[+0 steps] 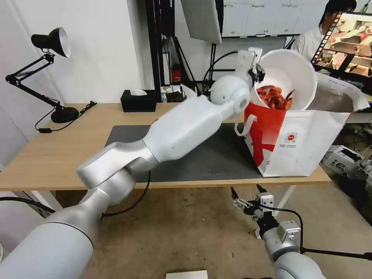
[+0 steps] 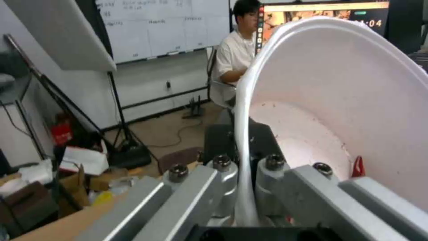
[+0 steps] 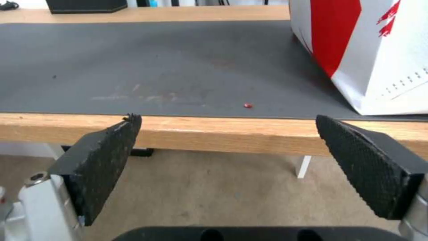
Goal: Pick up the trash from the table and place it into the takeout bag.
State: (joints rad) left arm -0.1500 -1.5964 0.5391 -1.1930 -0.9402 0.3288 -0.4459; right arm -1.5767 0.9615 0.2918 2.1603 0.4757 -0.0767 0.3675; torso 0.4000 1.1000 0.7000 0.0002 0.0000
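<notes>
left pincer [image 1: 256, 73] clamps the tilted white bowl's [image 1: 288, 77] rim over the takeout bag [image 1: 306, 143]; right pincer [image 1: 245, 197] gapes below.

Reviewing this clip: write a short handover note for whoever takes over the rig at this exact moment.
Left gripper: shut on the rim of the white bowl, holding it tilted over the open top of the takeout bag; red scraps sit in the bowl.
Right gripper: open, holding nothing, parked at the table edge in front of the bag.
Done: bowl lifted off the table and brought to the bag.
Left: bowl not yet released into the bag. One small red crumb lies on the grey mat. The black tissue box stays on the table.
</notes>
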